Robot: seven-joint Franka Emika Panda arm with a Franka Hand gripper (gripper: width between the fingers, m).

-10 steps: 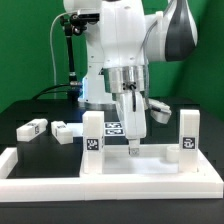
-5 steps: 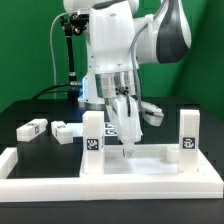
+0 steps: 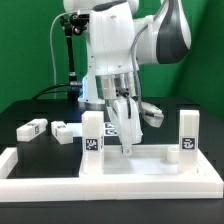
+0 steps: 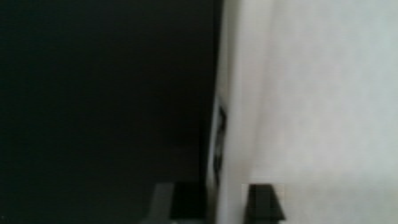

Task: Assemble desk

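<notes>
Exterior and wrist views of the partly built desk. The gripper [image 3: 128,149] points straight down at the rear edge of the top panel [image 3: 150,166], which lies flat on the dark table [image 3: 30,146] just behind the long white border bar [image 3: 110,187].

In the wrist view the gripper [image 4: 219,203] shows two dark fingertips [image 4: 173,203] drawn close together. The thin edge of the top panel [image 4: 320,100] runs between them, white surface to one side and dark table to the other. The jaws are closing on that rim.

Two legs stand upright on the panel, each with a black-and-white tag facing the camera. The left upright leg [image 3: 92,135] is at the exterior view's left, just beside the gripper. The right upright leg [image 3: 188,135] is at the exterior view's right, well apart from it.

Two loose legs lie on their sides on the table, at the exterior view's left and apart from the panel. These are the far loose leg [image 3: 32,128] and the near loose leg [image 3: 63,132].

A tagged white piece [image 3: 112,127] shows behind the gripper, partly hidden, and what it is cannot be told.
</notes>
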